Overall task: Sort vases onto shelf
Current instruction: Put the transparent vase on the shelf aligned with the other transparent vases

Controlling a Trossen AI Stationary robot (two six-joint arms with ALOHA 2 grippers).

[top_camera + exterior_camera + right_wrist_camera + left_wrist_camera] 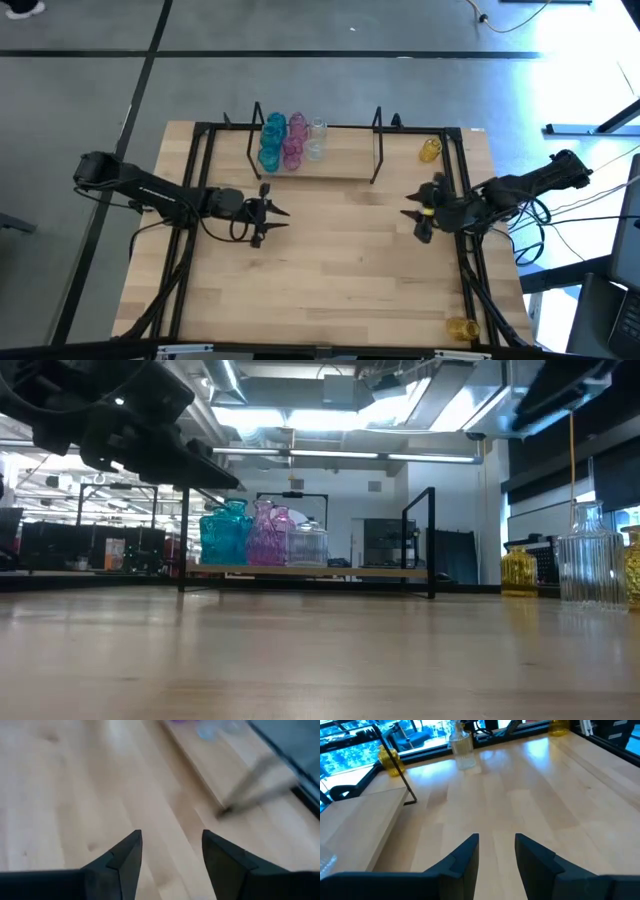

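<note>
- Several vases, teal, pink and clear, stand clustered at the shelf's left end.
- One yellow vase sits beside the shelf.
- Left gripper and right gripper hover spread, empty, above the table.

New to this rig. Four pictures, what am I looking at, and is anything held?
Two dark robot arms work at a wooden table. One camera looks straight down, one sits at tabletop height, and one rides on each wrist. The left pincer and the right pincer both hover open over the bare middle, holding nothing. At the far side a low shelf carries teal vases, pink vases and two clear ones. A yellow vase stands on the table right of the shelf, another yellow vase near the table's front right corner.
</note>
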